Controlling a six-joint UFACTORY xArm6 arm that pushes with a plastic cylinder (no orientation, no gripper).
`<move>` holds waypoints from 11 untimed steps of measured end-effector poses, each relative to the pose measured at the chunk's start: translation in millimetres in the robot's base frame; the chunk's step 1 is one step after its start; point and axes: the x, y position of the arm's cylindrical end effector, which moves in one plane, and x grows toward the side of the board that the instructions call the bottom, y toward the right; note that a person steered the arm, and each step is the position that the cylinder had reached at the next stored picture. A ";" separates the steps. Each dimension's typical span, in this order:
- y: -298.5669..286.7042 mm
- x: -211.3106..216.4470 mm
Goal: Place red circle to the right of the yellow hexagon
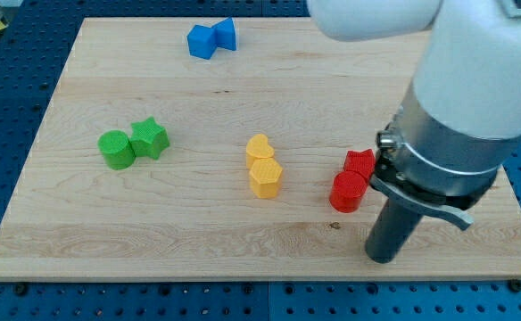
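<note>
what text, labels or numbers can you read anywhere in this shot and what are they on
None: no word, number, label or brand can be read in the camera view.
The wooden board, the coloured blocks, such as the red circle and the yellow hexagon, and the arm's housing are all unmarked.
My tip bears no marking either; it rests at the view's lower right of the red circle.

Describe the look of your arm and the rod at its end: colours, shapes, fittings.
My arm has a smooth, rounded white shell at the view's top right. Below it sits a grey metallic cylinder, ringed by a darker metal clamp with a small bolt at its left side and a flared lip. From that hangs a straight dark rod, round in section, ending in my tip. No cables or markings show.
</note>
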 end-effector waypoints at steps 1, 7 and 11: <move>-15.8 0.0; -24.2 14.5; -13.6 -45.0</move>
